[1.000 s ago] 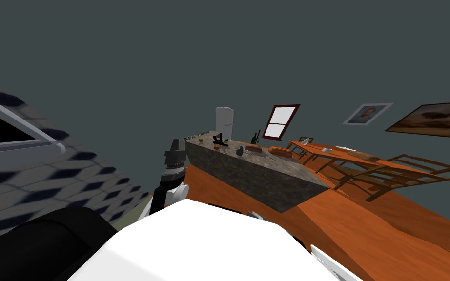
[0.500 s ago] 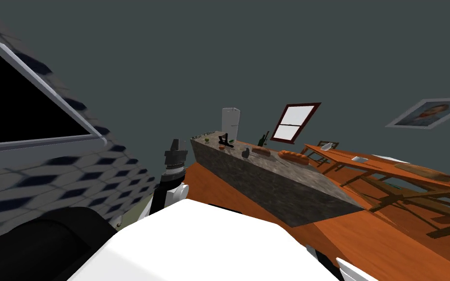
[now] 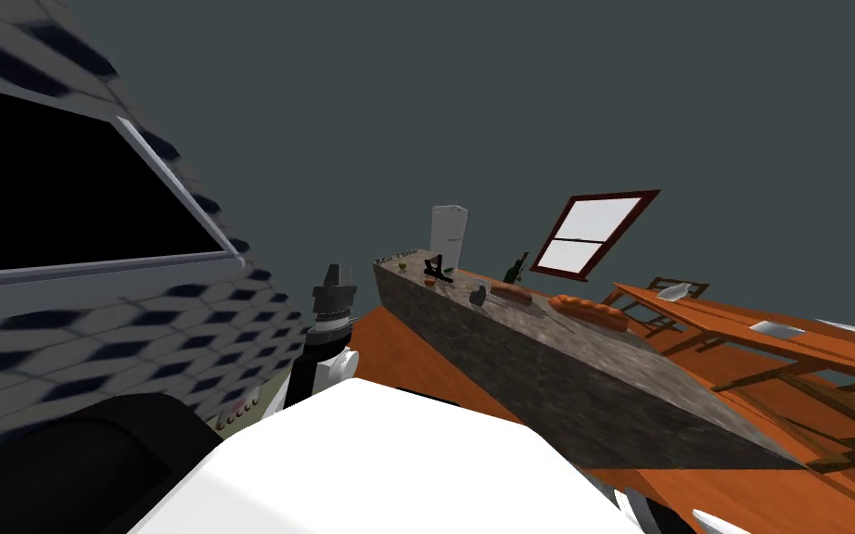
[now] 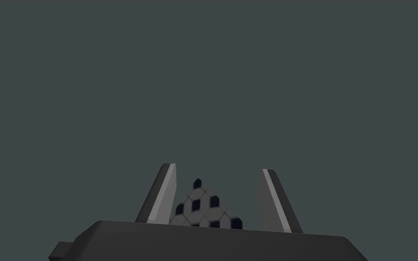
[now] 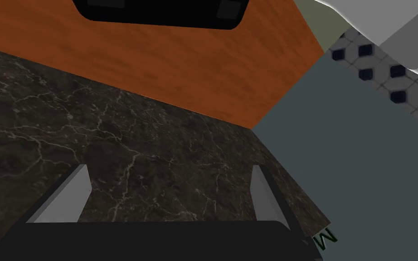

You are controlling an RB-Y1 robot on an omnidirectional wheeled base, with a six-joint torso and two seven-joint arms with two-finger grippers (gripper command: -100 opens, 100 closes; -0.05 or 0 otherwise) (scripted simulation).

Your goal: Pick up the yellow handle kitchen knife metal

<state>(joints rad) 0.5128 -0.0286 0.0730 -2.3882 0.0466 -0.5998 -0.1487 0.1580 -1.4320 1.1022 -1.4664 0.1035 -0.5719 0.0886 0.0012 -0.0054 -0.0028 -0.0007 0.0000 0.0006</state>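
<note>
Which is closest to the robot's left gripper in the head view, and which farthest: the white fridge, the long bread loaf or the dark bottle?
1. Long bread loaf, on the counter's nearer stretch, closest to the left gripper.
2. Dark bottle, farther along the counter.
3. White fridge, beyond the counter's far end.

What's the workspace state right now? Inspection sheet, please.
Surface: long dark marbled counter on an orange floor.
Job's things: knife not made out; the counter's far items are too small to tell.
Clutter: bread loaf, green bottle, black object on the counter.
Grippers: left gripper open, empty; right gripper open, empty, facing the counter's marbled surface.
Cables: nothing seen.
Surroundings: white fridge, window, wooden table with plates, black area beyond a tiled wall.
</note>
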